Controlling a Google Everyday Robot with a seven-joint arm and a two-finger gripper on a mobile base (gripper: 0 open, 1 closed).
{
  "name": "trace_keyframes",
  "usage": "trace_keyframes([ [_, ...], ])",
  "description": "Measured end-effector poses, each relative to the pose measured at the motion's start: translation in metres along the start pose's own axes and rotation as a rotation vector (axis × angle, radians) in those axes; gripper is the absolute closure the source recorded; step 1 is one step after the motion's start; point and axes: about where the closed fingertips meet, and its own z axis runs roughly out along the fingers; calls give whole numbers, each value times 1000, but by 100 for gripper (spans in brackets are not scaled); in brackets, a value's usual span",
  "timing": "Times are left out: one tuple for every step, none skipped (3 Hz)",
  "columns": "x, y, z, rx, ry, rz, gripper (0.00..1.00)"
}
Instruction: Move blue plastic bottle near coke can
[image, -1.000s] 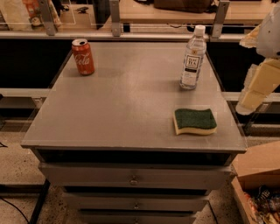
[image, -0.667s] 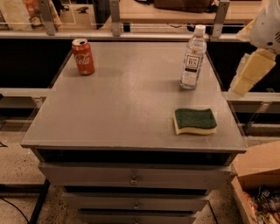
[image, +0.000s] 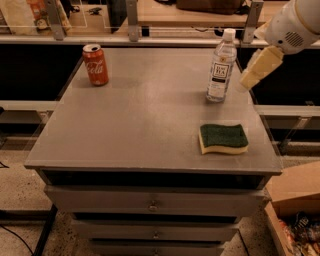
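Note:
The plastic bottle (image: 221, 66), clear with a white cap and a white label, stands upright near the back right of the grey table top (image: 145, 115). The coke can (image: 95, 64), red with a silver top, stands upright at the back left, far from the bottle. My gripper (image: 259, 67) hangs in the air just right of the bottle at about label height, apart from it. The white arm comes in from the top right corner.
A green and yellow sponge (image: 223, 138) lies on the table in front of the bottle, near the right edge. The table has drawers (image: 152, 204) below. A cardboard box (image: 295, 205) sits on the floor at the lower right. Shelving and railings run behind the table.
My gripper has come down slightly and moved left toward the bottle from the table's right side. The bottle, can and sponge have not moved.

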Motion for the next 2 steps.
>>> trace_keyframes([
  [-14,-21,23,24,-88,25,0],
  [-24,-33,41,36,-160,53,0],
])
